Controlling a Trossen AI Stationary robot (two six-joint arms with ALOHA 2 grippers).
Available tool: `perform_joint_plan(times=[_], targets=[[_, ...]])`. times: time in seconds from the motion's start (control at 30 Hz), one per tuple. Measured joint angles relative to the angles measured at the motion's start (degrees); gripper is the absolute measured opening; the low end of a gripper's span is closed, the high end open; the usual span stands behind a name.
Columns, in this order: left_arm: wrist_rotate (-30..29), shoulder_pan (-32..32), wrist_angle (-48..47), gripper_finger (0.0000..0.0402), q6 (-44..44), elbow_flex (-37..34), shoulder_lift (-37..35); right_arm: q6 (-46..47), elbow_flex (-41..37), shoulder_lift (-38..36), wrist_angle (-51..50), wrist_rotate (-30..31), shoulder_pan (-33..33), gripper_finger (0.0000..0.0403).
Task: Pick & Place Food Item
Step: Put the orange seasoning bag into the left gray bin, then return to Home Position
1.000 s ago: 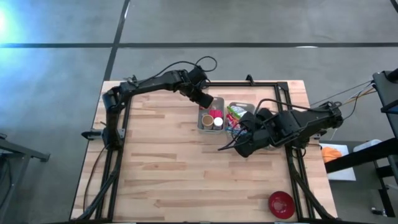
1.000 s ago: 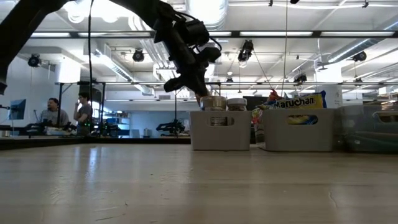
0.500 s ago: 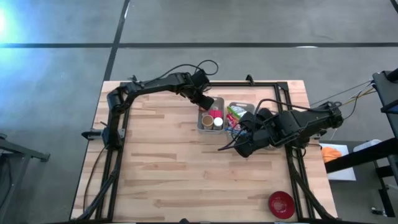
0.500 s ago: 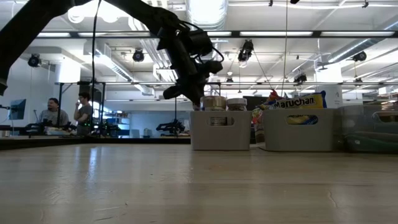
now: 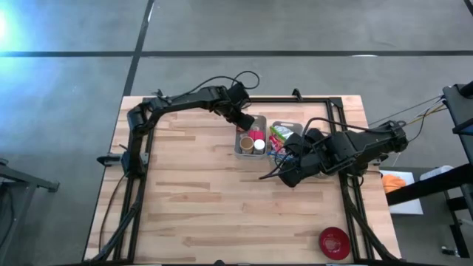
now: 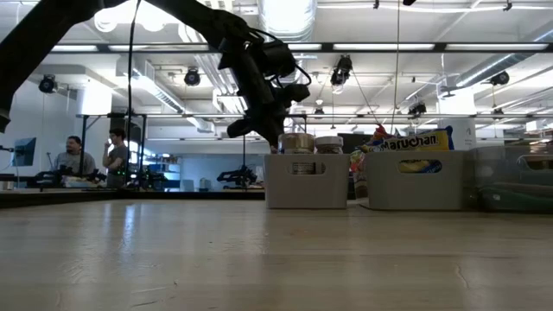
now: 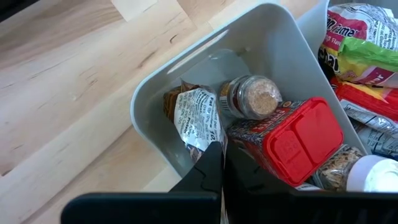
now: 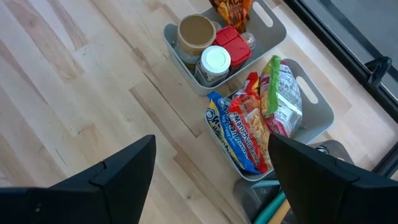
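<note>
Here the left gripper [image 7: 217,163] hangs over the far end of the grey spice bin [image 7: 163,93], its fingers pressed together and pinching the top edge of a crinkled snack packet [image 7: 198,118] that stands in that end of the bin. Just beside the packet, deeper in the same bin, lies a glass spice jar [image 7: 254,97], and against that a red-lidded shaker [image 7: 297,142]; a white-capped jar [image 7: 373,175] sits at the bin's near end. From overhead, the left gripper [image 5: 244,118] sits at the far edge of the spice bin [image 5: 251,139], which stands in the middle of the far half of the wooden table [image 5: 192,199].

The right gripper [image 5: 284,176] hovers just to the near-right of the spice bin, fingers spread wide and holding nothing. Touching the spice bin on its right is a second grey bin [image 8: 311,118] stuffed with ramen packets [image 8: 249,127]. A red bowl [image 5: 334,241] rests well apart, at the table's near right corner.
</note>
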Motion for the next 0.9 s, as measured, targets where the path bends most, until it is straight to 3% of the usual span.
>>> perform_joint_plan(times=[0.53, 0.9], targets=[[1.5, 0.0, 0.0, 0.0005, 0.1, 0.0, 0.0, -0.4, 0.0, 0.0, 0.0, 0.0, 0.0, 0.0309], [1.6, -0.1, 0.0, 0.0114, 0.1, 0.0, 0.0, -0.4, 0.0, 0.0, 0.0, 0.0, 0.0, 0.0309]])
